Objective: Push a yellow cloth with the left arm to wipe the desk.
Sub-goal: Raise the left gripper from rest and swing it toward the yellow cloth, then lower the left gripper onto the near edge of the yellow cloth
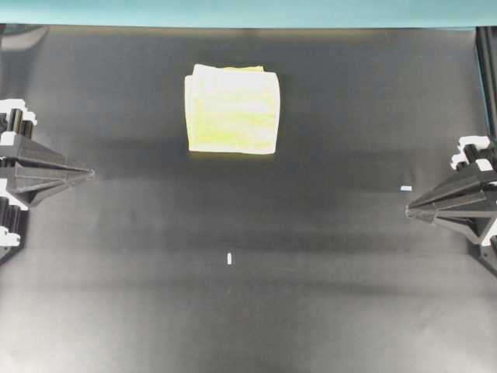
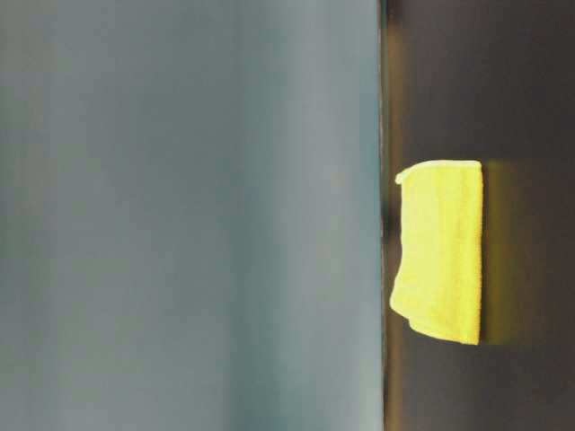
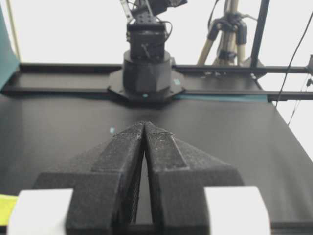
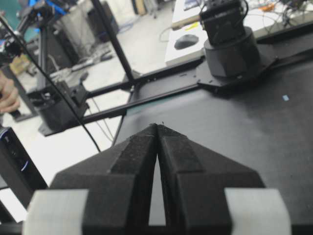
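The yellow cloth (image 1: 233, 109) lies folded and flat on the black desk (image 1: 248, 311), near the far edge and a little left of centre. It also shows in the table-level view (image 2: 440, 251), and as a yellow sliver at the lower left of the left wrist view (image 3: 7, 208). My left gripper (image 1: 89, 172) is shut and empty at the left edge, well short of the cloth and nearer than it; its jaws meet at the tip (image 3: 145, 125). My right gripper (image 1: 409, 210) is shut and empty at the right edge, with its tips together (image 4: 157, 126).
A teal strip (image 1: 233, 12) runs along the desk's far edge. Two small white tape marks lie on the desk, one mid-front (image 1: 230, 259) and one near the right gripper (image 1: 405, 188). The opposite arm's base (image 3: 146, 73) stands at the desk's side, beside a tripod (image 3: 225, 34).
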`<control>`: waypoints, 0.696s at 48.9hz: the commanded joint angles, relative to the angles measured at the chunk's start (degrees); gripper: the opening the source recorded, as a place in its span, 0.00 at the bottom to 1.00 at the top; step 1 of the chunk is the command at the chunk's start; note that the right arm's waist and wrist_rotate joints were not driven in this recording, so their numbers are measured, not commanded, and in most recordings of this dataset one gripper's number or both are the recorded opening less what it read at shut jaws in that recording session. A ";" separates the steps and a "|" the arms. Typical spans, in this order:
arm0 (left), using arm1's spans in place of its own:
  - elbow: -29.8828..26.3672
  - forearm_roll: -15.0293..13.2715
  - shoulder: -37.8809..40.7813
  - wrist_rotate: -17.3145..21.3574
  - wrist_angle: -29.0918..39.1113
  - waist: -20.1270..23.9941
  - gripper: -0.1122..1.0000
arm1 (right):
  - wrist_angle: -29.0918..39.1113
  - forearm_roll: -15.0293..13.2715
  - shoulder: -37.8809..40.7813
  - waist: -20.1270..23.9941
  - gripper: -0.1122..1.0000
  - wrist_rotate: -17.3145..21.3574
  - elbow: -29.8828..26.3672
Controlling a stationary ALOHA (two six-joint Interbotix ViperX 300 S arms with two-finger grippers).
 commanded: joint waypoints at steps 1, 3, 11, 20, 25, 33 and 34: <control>-0.53 2.37 1.67 0.09 1.76 0.09 0.15 | -0.18 0.00 0.79 0.00 0.13 0.00 -0.53; -0.79 2.37 2.64 0.09 2.81 0.44 0.16 | 0.44 0.00 0.79 0.00 0.13 -0.09 -0.26; -1.41 2.37 8.53 -0.09 3.08 3.08 0.10 | 5.01 0.00 1.05 0.00 0.10 -0.09 -0.18; -2.81 2.37 15.56 -0.35 -0.97 6.33 0.10 | 7.12 0.00 1.05 0.00 0.10 0.00 -0.09; -4.13 2.37 20.04 -0.44 -3.60 7.56 0.10 | 7.65 0.00 1.05 0.00 0.10 0.00 0.00; -7.82 2.37 30.06 -0.79 -5.71 10.99 0.17 | 8.09 0.00 1.05 0.00 0.10 -0.09 0.00; -8.44 2.37 31.29 -0.97 -5.98 11.51 0.21 | 8.17 0.00 1.05 0.00 0.10 0.00 0.00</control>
